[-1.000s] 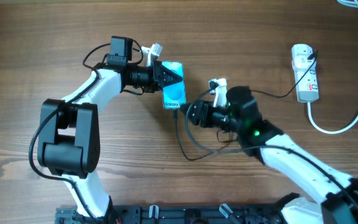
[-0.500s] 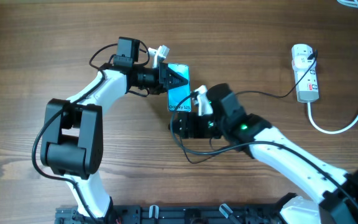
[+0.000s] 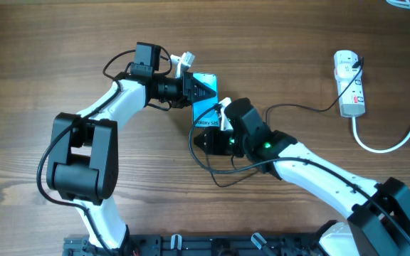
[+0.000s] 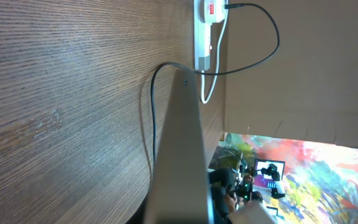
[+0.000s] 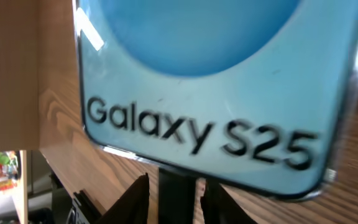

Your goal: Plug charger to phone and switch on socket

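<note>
Turquoise, shiny flat phone stays pinched in the left claw, mid-frame. The right claw has come closer, fingers narrow beside the black charger plug; I cannot tell if they squeeze.

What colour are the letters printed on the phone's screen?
Black lettering, on the light blue screen of the phone; the right wrist view shows it best.

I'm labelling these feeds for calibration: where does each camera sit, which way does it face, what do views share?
Overhead: above the table, facing straight down; both arms, phone and socket show.
Left wrist: beside the phone, looking along its edge toward the socket; own fingers not clear.
Right wrist: low, facing the phone's screen; own fingertips at bottom.
Shared: all three show the phone.
</note>
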You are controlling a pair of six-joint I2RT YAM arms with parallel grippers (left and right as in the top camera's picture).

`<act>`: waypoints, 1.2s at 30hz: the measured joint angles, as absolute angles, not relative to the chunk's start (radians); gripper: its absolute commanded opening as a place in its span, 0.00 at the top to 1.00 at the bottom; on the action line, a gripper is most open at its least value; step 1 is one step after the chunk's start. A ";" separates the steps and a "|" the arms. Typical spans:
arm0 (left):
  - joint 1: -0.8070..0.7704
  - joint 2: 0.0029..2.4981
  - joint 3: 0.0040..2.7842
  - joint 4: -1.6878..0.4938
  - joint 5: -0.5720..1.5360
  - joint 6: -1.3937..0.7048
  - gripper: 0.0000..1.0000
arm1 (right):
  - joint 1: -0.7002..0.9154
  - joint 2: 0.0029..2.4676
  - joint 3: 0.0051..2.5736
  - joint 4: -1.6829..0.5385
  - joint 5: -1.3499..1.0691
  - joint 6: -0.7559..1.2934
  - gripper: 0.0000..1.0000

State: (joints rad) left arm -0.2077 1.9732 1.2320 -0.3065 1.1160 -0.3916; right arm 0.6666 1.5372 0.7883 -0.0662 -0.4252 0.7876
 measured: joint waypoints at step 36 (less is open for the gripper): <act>-0.189 1.973 1.254 -0.279 1.153 -0.391 0.96 | 0.605 1.537 0.789 0.007 -0.557 0.837 0.86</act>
State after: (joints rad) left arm -0.1886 1.9732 1.2541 -0.2790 1.1530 -0.3912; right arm 0.6048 1.5372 0.7895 0.0067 -0.5571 0.8368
